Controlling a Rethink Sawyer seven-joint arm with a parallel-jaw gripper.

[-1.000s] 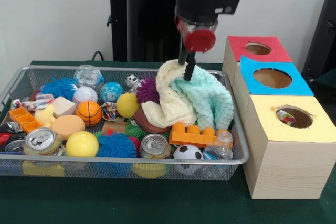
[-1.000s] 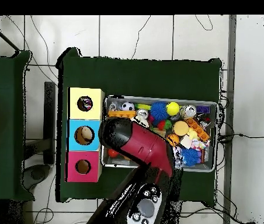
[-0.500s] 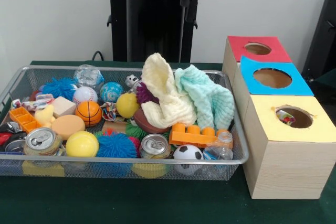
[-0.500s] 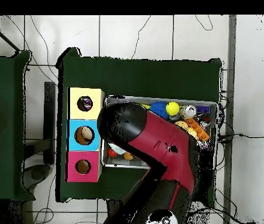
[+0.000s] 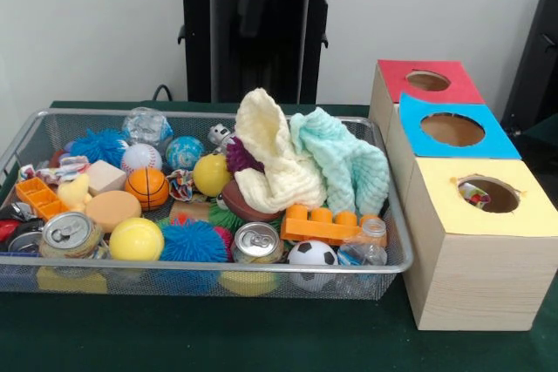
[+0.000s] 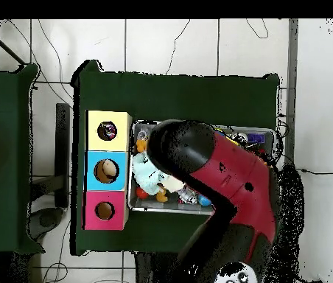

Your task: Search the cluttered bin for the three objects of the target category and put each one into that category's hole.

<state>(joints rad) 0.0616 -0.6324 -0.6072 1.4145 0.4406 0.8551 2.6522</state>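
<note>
With the arm (image 6: 221,177) above the bin (image 5: 394,259) and its claw's state impossible to tell, the cream cloth (image 5: 275,163) and mint cloth (image 5: 344,163) lay heaped near the counter's box-side edge, likely to snag together.

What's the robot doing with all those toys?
Right now it isn't holding anything. Its red arm hangs high over the wire bin, which is packed with balls, cans and two fuzzy cloths. Beside the bin sit three boxes with holes: red, blue and yellow. Something is already inside the yellow one.
</note>
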